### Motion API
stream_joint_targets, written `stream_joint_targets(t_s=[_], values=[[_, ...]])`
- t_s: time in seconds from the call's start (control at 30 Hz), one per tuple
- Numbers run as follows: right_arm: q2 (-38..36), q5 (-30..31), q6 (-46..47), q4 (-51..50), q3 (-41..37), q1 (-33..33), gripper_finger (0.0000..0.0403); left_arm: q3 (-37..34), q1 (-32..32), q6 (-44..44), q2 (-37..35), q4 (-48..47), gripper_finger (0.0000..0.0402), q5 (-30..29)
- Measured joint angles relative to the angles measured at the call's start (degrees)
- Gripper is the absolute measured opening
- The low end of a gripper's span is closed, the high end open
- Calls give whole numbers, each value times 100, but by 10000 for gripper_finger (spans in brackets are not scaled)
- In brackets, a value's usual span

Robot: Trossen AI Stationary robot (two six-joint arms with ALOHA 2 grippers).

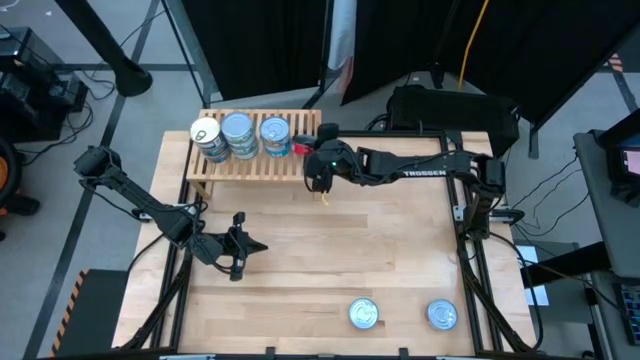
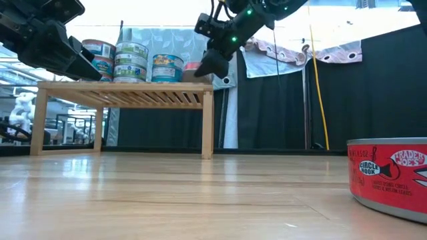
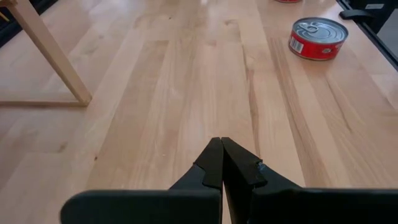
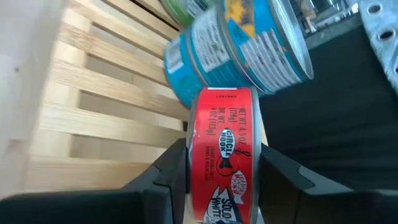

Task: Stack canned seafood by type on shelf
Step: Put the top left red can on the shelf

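At the left side of the surface the left gripper waits low over the wood, near the front-left area, its fingers pressed together with nothing between them. Further back, at the far edge of the surface, stands the slatted wooden shelf, and on it there are three stacks of tins: the stack with a cream top at its left end, then two blue-labelled stacks with silvery tops beside it. Over the right end of the shelf the right gripper has its fingers around a red-labelled tin, not yet closed on it, tilted, just beside the nearest blue stack. I judge that the step in hand is to lay this red tin on the free slats at the right end. The danger is that the tin is not flat: if it is left like this, it may roll off the shelf end or fall between stack and edge. It may also knock the blue stack, which looks already leaning in the right wrist view. Two more tins wait near the front-right edge of the surface.
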Motion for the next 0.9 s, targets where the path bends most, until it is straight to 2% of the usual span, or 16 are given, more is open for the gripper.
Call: stream_joint_targets(t_s=[0.4, 0.57, 0.9], values=[[0, -16, 226, -17, 0, -78, 217, 0, 0, 4, 0, 1, 3, 23], [-2, -606, 771, 9, 0, -156, 230, 0, 0, 3, 0, 2, 4, 52], [-35, -889, 871, 111, 0, -251, 228, 0, 0, -1, 0, 1, 9, 156]])
